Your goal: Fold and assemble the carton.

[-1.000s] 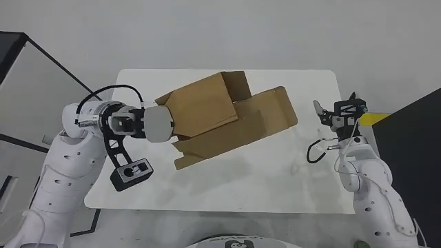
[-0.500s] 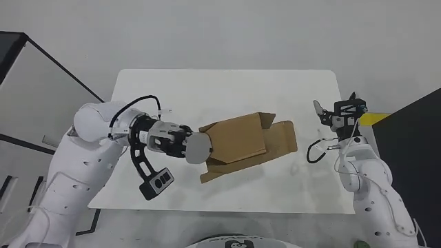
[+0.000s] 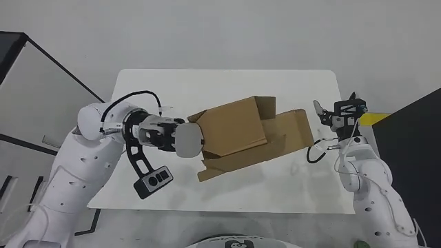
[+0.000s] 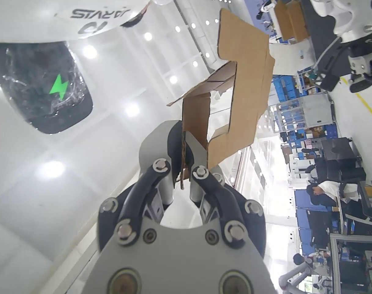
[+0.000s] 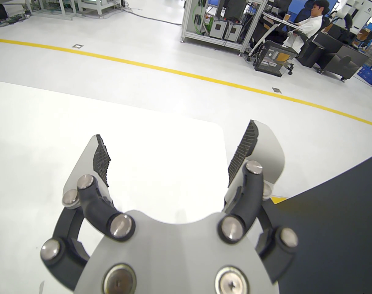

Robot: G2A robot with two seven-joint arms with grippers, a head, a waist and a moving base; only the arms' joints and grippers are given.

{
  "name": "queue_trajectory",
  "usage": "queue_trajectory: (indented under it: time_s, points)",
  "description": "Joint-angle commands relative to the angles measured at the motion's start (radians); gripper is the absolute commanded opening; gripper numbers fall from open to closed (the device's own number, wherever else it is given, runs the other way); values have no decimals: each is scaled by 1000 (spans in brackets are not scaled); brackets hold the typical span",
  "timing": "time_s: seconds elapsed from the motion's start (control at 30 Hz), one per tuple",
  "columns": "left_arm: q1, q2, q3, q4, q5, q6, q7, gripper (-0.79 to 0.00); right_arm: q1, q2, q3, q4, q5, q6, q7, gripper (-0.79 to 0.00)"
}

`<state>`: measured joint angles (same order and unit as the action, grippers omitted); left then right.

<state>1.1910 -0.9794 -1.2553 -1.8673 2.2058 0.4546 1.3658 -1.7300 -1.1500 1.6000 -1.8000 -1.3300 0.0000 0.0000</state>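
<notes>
**A:** Where does the carton [image 3: 234,134] lie from the left gripper [image 3: 187,140]?

**B:** Straight out ahead of its fingertips. The gripper is clamped on the edge of one end panel. The carton's long axis runs away from it over the table [image 3: 207,86], toward the other arm.

**A:** And the right gripper [image 5: 176,143]?

**B:** It is spread wide with nothing in it, and sits by the table's edge. The carton's far flap ends near it, but a gap shows between flap and fingertips in the top view.

**A:** Which arm is nearer the free end?

**B:** The right one, plainly. The left has only the near end, so the far flaps lie beyond its reach.

**A:** Is the carton flat?

**B:** Half opened, judging by the left wrist view, where the panels stand at angles with open space between them. Whether its lower edge touches the table cannot be told.

**A:** The next move?

**B:** Probably the right gripper comes in along that long axis to meet the far end, while the left steadies the carton.
</notes>
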Motion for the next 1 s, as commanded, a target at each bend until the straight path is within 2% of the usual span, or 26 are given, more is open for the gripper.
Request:
queue_trajectory:
  time_s: [0.0,0.17,0.3,0.57,0.97]
  points:
    - [-4,-6,-7,3,-34,-15,15,-785,0,0,0,0,0,0,0,0]
    - [-13,-18,-17,1,-10,-43,43,-785,0,0,0,0,0,0,0,0]
    - [-21,-22,-7,-5,92,-51,52,-785,0,0,0,0,0,0,0,0]
    - [-37,-10,41,-2,246,-24,25,-785,0,0,0,0,0,0,0,0]
    - [-38,-3,58,2,247,-11,3,-785,0,0,0,0,0,0,0,0]
